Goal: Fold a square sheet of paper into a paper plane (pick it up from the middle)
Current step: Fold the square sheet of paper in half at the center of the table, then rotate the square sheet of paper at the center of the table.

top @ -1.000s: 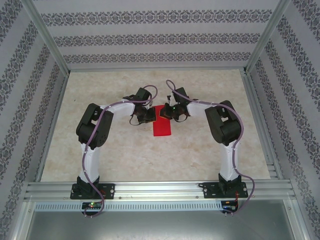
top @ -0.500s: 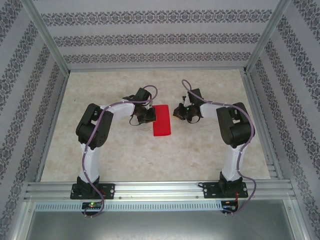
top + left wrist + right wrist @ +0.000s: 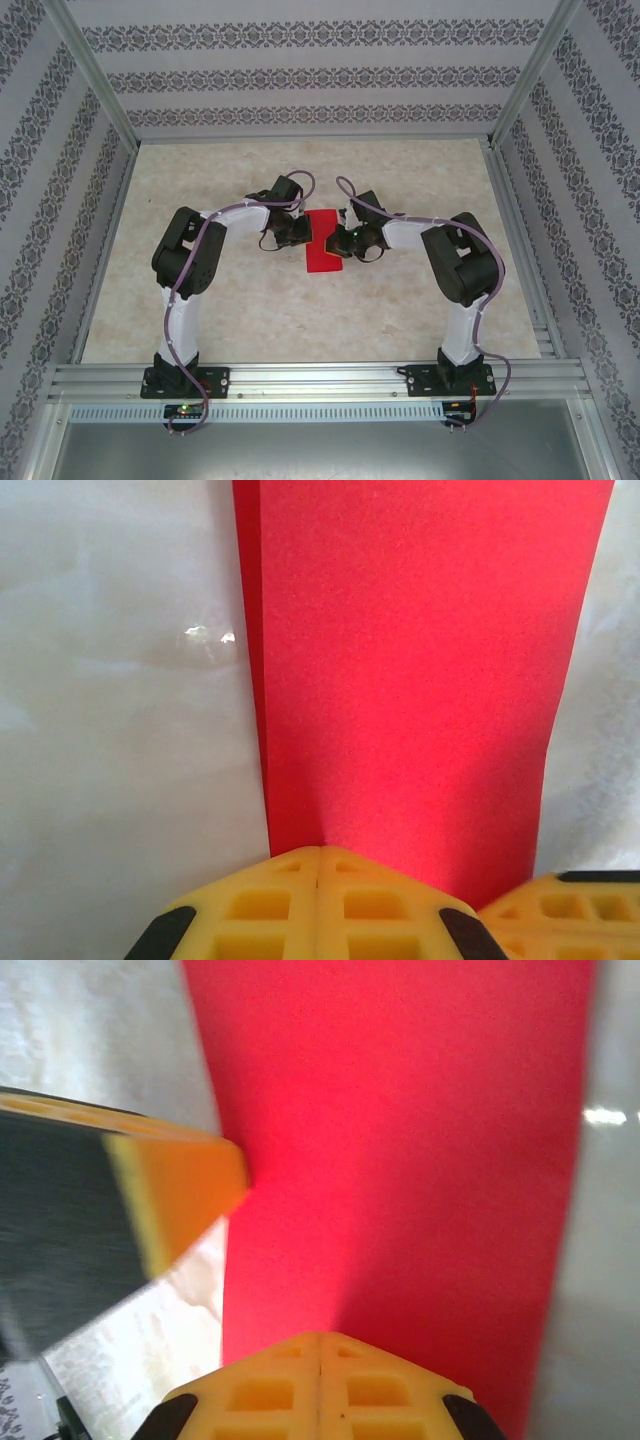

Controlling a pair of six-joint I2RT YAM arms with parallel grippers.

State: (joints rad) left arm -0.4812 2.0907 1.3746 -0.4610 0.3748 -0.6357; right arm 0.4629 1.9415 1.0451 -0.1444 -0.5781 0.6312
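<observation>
The sheet of paper (image 3: 322,260) is bright red and lies flat on the table as a narrow rectangle, long side running away from the arms. My left gripper (image 3: 303,234) is shut, its yellow fingertips resting on the paper's left edge; the left wrist view has the paper (image 3: 420,670) stretching ahead of the left gripper (image 3: 318,849). My right gripper (image 3: 341,243) is shut too, tips down on the paper's right edge. In the right wrist view the paper (image 3: 400,1140) lies ahead of the right gripper (image 3: 320,1336), with a left finger (image 3: 175,1200) at the left edge.
The pale marbled table (image 3: 250,310) is bounded by patterned walls and an aluminium frame (image 3: 320,380) along the near edge. Both arms arch inward toward the middle, wrists almost meeting over the paper.
The right gripper swung off the paper to the right, then came back onto its right edge, nearer the arms than before. The left gripper and the paper have stayed put.
</observation>
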